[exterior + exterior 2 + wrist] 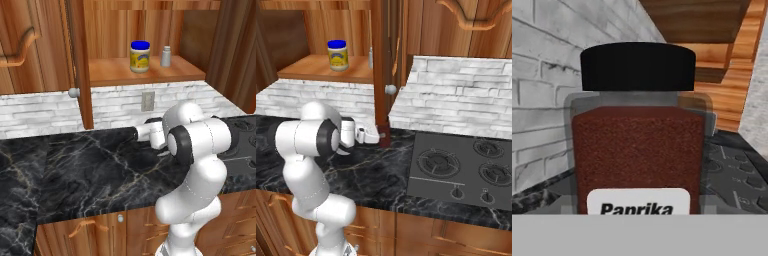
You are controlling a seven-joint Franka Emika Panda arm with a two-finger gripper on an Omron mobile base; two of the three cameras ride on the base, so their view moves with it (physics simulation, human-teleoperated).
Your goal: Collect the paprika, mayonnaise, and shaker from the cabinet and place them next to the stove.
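Pincer [380,136] clamping paprika [637,150], lowering it onto worktop [371,175] beside stove [456,170]; next: release, fetching mayonnaise [140,56].

The light is soft and even, with no one bright lamp to find. The black counter [90,170] shows pale veins but no glare. Under the cabinet [321,70] shelf the wall looks a bit darker, and the cabinet's back corner is dim. Edges look a little jagged and grainy. Up close, the paprika [637,145] looks soft and its label letters are fuzzy.
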